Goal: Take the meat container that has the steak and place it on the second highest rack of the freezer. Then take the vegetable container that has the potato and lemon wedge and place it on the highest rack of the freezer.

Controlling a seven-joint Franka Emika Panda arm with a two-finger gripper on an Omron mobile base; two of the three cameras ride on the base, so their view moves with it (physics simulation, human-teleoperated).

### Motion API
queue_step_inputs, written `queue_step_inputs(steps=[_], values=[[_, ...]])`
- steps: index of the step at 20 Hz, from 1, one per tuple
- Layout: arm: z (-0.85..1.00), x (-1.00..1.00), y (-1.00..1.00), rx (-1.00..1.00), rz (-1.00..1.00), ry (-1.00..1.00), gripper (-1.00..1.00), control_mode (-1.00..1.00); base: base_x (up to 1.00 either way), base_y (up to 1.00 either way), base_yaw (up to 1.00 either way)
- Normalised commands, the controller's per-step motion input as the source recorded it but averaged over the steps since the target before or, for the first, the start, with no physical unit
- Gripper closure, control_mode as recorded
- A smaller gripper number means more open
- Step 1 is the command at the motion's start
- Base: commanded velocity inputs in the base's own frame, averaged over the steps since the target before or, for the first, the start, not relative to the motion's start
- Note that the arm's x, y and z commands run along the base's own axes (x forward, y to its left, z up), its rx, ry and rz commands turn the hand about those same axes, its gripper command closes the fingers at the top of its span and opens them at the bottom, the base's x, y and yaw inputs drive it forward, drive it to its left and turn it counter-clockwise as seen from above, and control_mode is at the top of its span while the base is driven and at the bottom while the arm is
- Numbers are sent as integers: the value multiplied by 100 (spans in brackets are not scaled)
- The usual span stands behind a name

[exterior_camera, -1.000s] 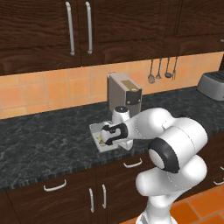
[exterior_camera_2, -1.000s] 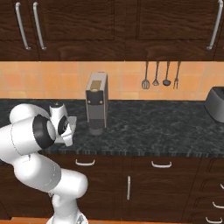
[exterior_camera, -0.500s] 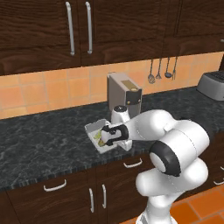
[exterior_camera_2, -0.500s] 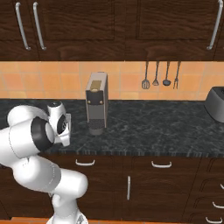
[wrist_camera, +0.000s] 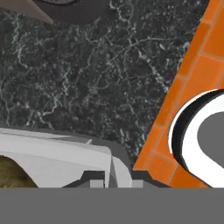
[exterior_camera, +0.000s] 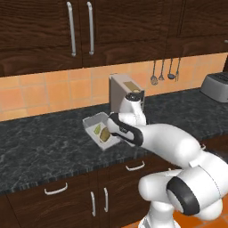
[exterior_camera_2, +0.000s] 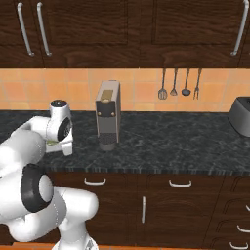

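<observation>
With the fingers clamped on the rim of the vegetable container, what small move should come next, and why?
Probably a short straight lift. The gripper is shut on the wall of the vegetable container, which holds the potato and lemon wedge and is already just off the counter; lifting higher better clears the stone before carrying.

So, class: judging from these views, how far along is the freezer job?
Nothing visible confirms the steak step. In hand: the gripper is shut on the wall of the vegetable container, holding the potato and lemon wedge, just above the counter. Left: carrying it to the freezer's highest rack.
</observation>
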Motion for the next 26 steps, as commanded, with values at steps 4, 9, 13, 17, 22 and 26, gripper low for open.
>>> queue_step_inputs(steps=[4, 9, 13, 17, 22, 26], values=[[100, -51, 0, 4, 8, 0, 100, -100, 0, 0, 0], [100, -77, -16, -2, 10, 0, 100, -100, 0, 0, 0], [100, -89, -41, -9, 13, 0, 100, -100, 0, 0, 0], [99, -87, -53, -7, 17, 1, 100, -100, 0, 0, 0], [77, -88, -48, -6, 17, 3, 100, -100, 0, 0, 0], [60, -74, -22, 0, 3, 11, 100, -100, 0, 0, 0]])
